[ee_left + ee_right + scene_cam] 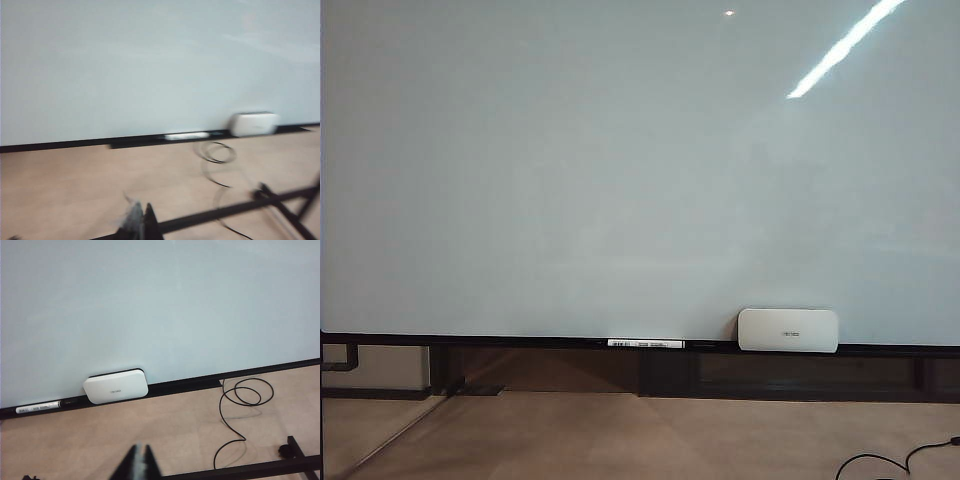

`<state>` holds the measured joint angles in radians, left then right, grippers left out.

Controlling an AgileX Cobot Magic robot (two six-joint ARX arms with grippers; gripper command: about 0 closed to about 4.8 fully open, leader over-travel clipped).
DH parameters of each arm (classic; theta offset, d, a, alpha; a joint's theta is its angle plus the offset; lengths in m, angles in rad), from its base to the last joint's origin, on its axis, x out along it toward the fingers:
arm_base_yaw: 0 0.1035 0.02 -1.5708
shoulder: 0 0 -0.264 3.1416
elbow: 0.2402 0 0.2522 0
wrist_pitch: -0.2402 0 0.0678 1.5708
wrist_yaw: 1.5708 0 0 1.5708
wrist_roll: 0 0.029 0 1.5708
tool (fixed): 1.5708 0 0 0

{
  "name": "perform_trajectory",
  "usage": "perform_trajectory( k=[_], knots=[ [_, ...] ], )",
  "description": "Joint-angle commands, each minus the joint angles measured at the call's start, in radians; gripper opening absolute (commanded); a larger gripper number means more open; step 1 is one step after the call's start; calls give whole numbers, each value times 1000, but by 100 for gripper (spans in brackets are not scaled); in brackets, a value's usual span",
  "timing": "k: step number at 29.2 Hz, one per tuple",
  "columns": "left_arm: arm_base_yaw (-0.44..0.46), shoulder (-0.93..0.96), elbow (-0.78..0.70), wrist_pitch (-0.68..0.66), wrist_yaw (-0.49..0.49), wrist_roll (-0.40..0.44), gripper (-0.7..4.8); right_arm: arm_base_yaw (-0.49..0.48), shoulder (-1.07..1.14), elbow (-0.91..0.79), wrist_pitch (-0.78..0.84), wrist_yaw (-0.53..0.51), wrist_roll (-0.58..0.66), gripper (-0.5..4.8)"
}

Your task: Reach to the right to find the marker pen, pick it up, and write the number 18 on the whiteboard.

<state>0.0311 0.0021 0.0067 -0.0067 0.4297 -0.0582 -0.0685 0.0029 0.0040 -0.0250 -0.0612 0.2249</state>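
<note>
whiteboard [620, 170] blank, no 18 yet | right gripper [140, 460] pressed together, empty, low before whiteboard | left gripper [142, 222] blurred, can't tell state | marker pen in view (white labelled marker [646, 343] and eraser [788, 330] park on whiteboard's bottom rail)

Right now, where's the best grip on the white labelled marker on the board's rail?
Mid-barrel of the white labelled marker, from the front: it lies flat along the rail, whiteboard behind, eraser off its right end. Far back and low: right gripper shut, left gripper blurred.
</note>
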Motion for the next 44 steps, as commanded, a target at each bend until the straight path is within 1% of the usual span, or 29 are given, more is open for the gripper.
perform_trajectory(
  k=[1, 3, 4, 5, 7, 10, 11, 14, 16, 17, 19, 20, 22, 23, 24, 28, 30, 32, 36, 39, 40, 42, 44],
  knots=[
    [-2, 1, 2, 4, 210, -2, -5, 2, 0, 3, 34, -5, 54, 51],
    [-2, 2, 2, 4, 247, -1, -5, 0, 0, 3, 60, 24, 59, 49],
    [-5, 2, 2, 4, 256, -1, -5, -1, 0, 3, 79, 45, 61, 50],
    [-9, 2, 2, 5, 255, -1, -5, -1, 0, 3, 93, 44, 61, 50],
    [-48, 6, 2, -3, 274, 10, -5, 1, 0, 3, 117, -12, 82, 54],
    [-113, 6, 2, -39, 274, 51, -5, 1, 0, 3, 98, -53, 93, 54],
    [-164, 6, 2, -47, 266, 67, -5, 1, 0, 3, 56, -71, 83, 54],
    [-232, 6, 2, -37, 223, 71, -5, 1, 0, 3, 0, -73, 60, 50],
    [-270, 6, 2, -27, 164, 71, -5, 1, 0, 3, 2, -83, 51, 18],
    [-288, 6, 2, -14, 143, 70, -5, 1, 0, 3, 28, -118, 40, -7],
    [-311, 6, 2, 16, 130, 67, -5, 2, 0, 5, 113, -214, 13, -6],
    [-320, 6, 2, 36, 125, 60, -5, 3, 0, 9, 169, -232, 10, -6],
    [-332, 6, 2, 63, 102, 28, -5, 2, 0, 34, 194, -179, 5, -6],
    [-336, 6, 2, 72, 90, 12, -5, 1, 1, 53, 187, -119, -15, -6],
    [-337, 6, 2, 74, 85, 5, -5, 2, 2, 67, 187, -84, -34, -6],
    [-337, 6, 2, 74, 79, -16, -5, 2, 50, 126, 183, -4, -38, -6],
    [-337, 6, 2, 74, 66, -46, -5, 2, 95, 173, 180, -3, -39, -6],
    [-337, 6, 2, 75, 61, -64, -5, 0, 168, 254, 179, -1, -61, -6],
    [-337, 6, 2, 76, 61, -87, -5, 0, 345, 420, 182, -16, -164, -4],
    [-337, 6, 3, 75, 64, -201, -5, 0, 498, 537, 205, -27, -281, -4],
    [-337, 6, 3, 74, 68, -226, -5, -2, 541, 566, 227, -28, -322, -4],
    [-337, 6, 3, 76, 67, -236, -5, -16, 621, 624, 281, -32, -385, -4],
    [-337, 6, 3, 77, 56, -188, -5, -39, 682, 686, 284, -64, -381, -4]
  ],
)
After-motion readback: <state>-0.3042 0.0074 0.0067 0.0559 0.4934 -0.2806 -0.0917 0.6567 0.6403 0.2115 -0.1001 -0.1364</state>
